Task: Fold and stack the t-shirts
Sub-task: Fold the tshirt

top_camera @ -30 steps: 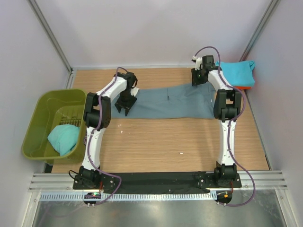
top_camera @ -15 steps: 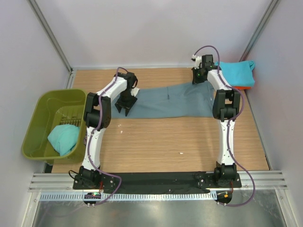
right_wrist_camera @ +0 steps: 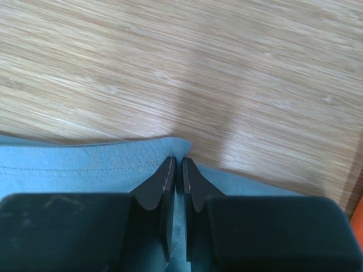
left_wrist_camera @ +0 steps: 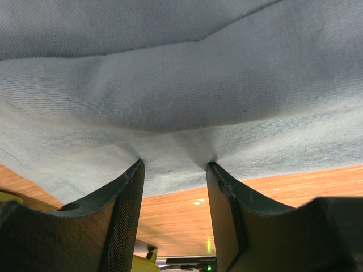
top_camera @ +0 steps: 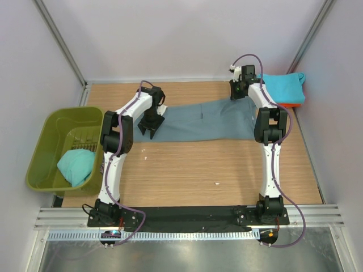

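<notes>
The slate blue-grey t-shirt (top_camera: 204, 122) lies spread in a long band across the far half of the table. My left gripper (top_camera: 151, 129) stands open over its left end. Both fingertips press into the cloth (left_wrist_camera: 181, 85), which puckers between them around the gripper (left_wrist_camera: 174, 164). My right gripper (top_camera: 238, 93) is at the shirt's far right corner. In the right wrist view it (right_wrist_camera: 177, 161) is shut on the edge of the blue cloth (right_wrist_camera: 85, 170), just above bare wood. A folded turquoise t-shirt (top_camera: 283, 88) rests on an orange one (top_camera: 290, 105) at the far right.
An olive-green tub (top_camera: 51, 122) stands off the table's left edge with a crumpled turquoise t-shirt (top_camera: 76, 165) inside. Bare wooden tabletop (top_camera: 198, 170) lies between the shirt and the arm bases. Walls close in the far and right sides.
My right gripper's jaws have closed on the shirt's far right corner and shifted slightly toward the back. The left arm has not moved.
</notes>
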Action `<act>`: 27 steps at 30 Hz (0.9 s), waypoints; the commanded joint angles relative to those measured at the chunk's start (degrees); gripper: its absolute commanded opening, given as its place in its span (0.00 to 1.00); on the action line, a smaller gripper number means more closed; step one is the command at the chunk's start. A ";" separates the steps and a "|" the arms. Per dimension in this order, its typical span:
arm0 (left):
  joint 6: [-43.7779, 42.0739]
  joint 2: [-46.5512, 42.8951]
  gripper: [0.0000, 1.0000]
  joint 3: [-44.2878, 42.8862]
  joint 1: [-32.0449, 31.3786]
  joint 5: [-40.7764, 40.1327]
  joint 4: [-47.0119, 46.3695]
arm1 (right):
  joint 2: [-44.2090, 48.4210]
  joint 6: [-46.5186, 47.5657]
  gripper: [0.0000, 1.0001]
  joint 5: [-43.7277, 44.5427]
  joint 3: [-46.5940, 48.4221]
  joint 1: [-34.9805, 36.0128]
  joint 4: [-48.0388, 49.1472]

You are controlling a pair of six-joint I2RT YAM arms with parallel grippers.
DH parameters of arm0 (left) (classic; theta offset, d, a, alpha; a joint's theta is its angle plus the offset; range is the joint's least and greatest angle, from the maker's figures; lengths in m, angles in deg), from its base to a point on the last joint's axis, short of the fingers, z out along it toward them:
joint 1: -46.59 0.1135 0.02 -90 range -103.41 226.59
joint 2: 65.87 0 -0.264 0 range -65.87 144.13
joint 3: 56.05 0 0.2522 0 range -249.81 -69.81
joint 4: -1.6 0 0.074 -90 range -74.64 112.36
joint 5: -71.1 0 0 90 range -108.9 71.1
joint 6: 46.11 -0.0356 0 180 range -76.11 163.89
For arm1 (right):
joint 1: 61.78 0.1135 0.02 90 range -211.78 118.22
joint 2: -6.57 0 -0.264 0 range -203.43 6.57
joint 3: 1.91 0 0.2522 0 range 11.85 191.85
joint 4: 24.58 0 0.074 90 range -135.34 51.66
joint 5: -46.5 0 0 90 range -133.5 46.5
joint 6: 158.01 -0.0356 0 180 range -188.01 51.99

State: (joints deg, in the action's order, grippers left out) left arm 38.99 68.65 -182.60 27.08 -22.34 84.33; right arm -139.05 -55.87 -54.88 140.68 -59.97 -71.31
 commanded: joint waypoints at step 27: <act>-0.28 1.54 0.50 -0.85 -1.23 -0.42 0.29 | -2.65 2.01 0.02 1.44 8.62 0.31 5.20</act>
State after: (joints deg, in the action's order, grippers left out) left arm 38.96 68.80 -182.73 26.38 -22.87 84.46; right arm -141.96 -54.82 -54.16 145.36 -59.73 -69.58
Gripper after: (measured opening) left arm 0.497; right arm 0.038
